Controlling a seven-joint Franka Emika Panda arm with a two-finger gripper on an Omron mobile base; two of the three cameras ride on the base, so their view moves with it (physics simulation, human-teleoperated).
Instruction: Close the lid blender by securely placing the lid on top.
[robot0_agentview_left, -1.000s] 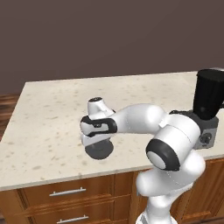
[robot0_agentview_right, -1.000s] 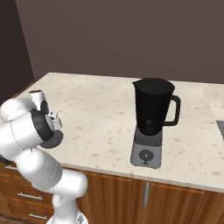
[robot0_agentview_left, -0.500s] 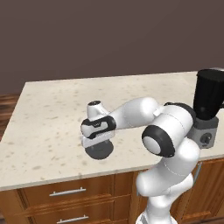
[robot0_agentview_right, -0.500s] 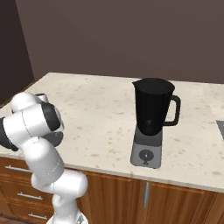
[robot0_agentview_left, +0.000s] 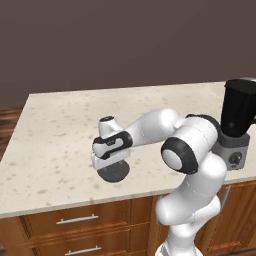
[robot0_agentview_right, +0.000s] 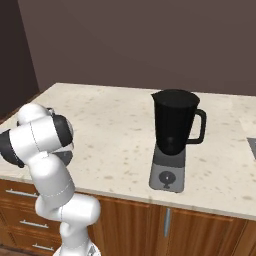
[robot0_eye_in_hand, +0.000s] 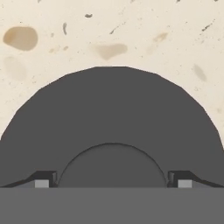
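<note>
The lid (robot0_agentview_left: 114, 171) lay flat on the table (robot0_agentview_left: 55, 145), lower left of centre in the left base view. The tool (robot0_eye_in_hand: 112, 181) sat directly over it with tips spread wide, apparently not yet touching. The blender (robot0_agentview_right: 173, 135) stood right of centre in the right base view.

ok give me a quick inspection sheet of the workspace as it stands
surface: beige speckled stone counter, over wooden drawers.
job's things: flat round dark grey lid lying on the counter near its front edge; tall black blender jar on a grey base standing apart from it, mouth uncovered.
clutter: nothing seen.
grippers: two-finger gripper open, low over the lid, fingertips either side of its raised centre.
cables: nothing seen.
surroundings: plain dark wall.
</note>
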